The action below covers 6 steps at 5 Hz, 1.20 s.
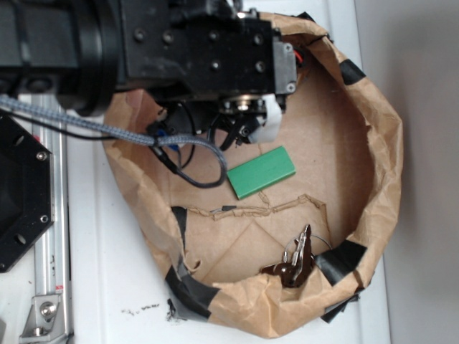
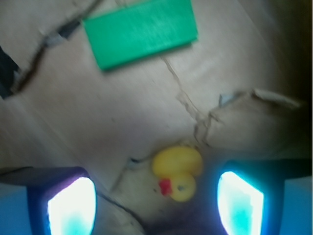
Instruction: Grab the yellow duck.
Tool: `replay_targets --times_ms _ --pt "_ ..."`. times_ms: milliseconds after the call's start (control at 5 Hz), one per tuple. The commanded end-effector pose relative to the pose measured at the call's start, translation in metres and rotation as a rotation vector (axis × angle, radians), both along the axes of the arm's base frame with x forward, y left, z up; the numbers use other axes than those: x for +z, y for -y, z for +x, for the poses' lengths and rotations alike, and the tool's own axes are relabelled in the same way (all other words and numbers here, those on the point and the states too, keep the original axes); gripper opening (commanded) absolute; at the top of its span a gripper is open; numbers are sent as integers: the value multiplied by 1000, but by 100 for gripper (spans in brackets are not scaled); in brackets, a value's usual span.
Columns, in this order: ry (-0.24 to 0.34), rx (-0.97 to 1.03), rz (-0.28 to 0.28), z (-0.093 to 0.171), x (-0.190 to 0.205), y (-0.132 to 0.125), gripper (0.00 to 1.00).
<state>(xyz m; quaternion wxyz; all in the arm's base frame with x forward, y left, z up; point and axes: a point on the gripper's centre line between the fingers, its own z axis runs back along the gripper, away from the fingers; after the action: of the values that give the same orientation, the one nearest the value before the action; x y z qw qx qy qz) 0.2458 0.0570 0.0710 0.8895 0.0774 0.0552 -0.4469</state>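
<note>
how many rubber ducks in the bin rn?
1. The small yellow rubber duck lies on the brown paper floor between the open fingers, near the green rectangular block. In the exterior view the arm hides it.

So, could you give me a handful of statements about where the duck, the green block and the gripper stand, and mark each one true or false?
1. The yellow duck lies between the two fingers of the gripper in the wrist view. True.
2. The gripper is shut on the duck. False: the fingers stand wide apart, with gaps on both sides of the duck.
3. The green block lies on the floor of the brown paper bag. True.
4. The duck sits on top of the green block. False: it rests on the paper, apart from the block.
5. A bunch of keys lies near the bag's wall. True.
</note>
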Motion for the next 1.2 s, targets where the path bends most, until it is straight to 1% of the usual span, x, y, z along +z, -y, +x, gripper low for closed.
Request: replay_targets --times_ms 0,200,400,600,800,1000 --pt "18 13 71 -1 0 0 100" --pt "9 -20 54 -3 0 6 100" --pt "-31 -55 -3 -10 -4 13 100" --pt "-29 -80 -31 -13 -1 21 100" --pt "-21 -105 -33 -15 2 27 100" --pt "-36 -110 -50 -16 1 28 100"
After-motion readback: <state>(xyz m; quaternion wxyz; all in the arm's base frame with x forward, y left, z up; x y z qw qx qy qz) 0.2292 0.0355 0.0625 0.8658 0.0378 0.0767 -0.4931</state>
